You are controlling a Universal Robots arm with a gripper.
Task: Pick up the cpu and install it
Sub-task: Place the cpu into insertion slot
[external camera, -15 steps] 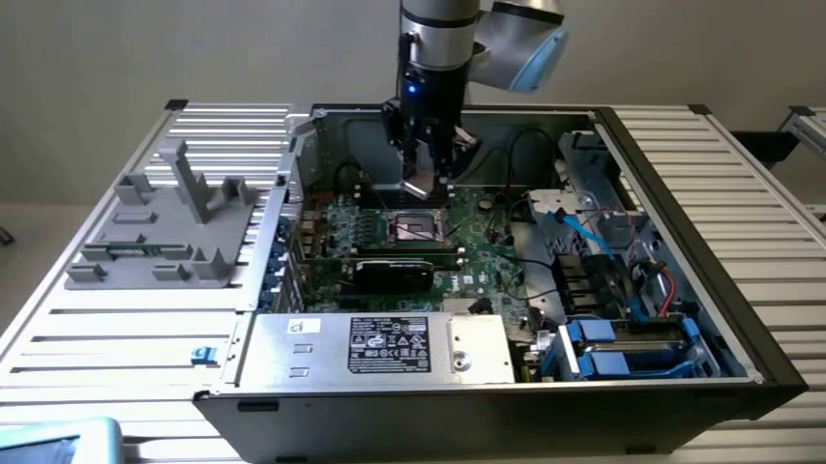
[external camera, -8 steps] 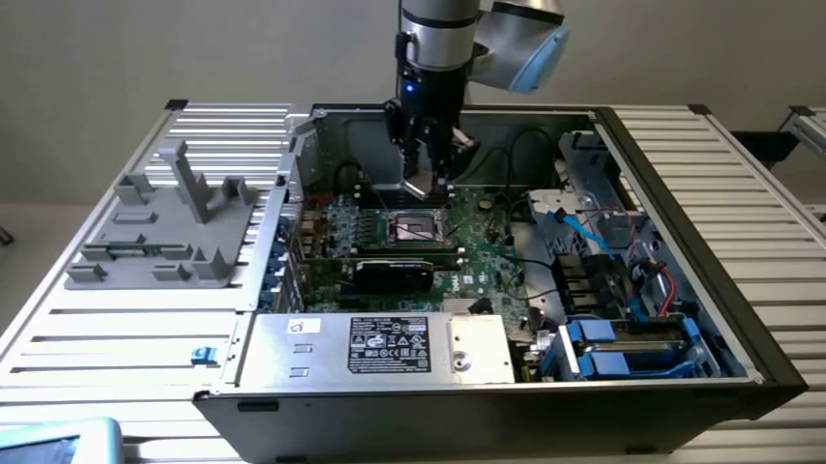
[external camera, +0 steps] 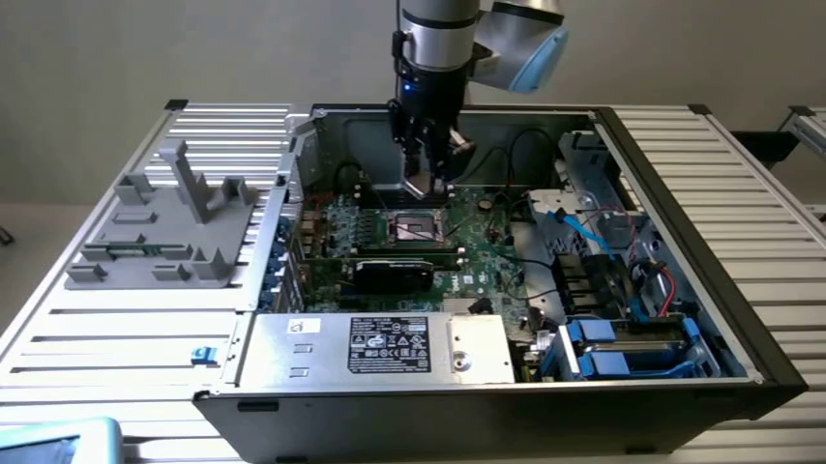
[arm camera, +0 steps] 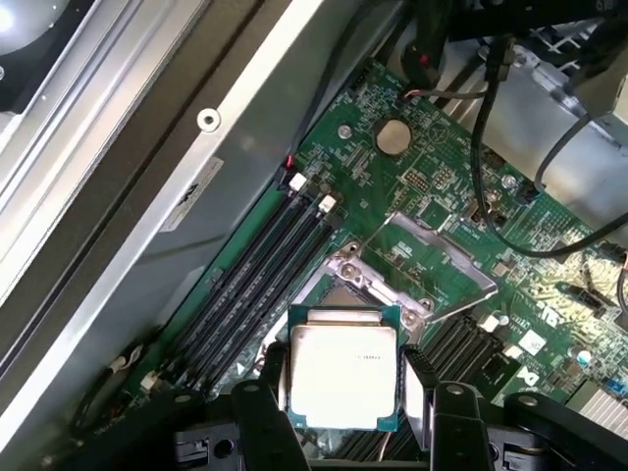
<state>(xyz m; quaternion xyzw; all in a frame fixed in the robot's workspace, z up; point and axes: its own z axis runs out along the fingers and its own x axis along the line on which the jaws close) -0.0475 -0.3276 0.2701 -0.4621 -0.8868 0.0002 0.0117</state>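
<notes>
Wrist view — cpu (arm camera: 343, 371) in the tool (arm camera: 343, 365), apparently just above the socket (arm camera: 339, 292).

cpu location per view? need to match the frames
Exterior view: cpu at the tip of the hand, close over the socket.
Wrist view: cpu gripped between the fingers, over the socket.
Shared landmark: the socket.
</notes>
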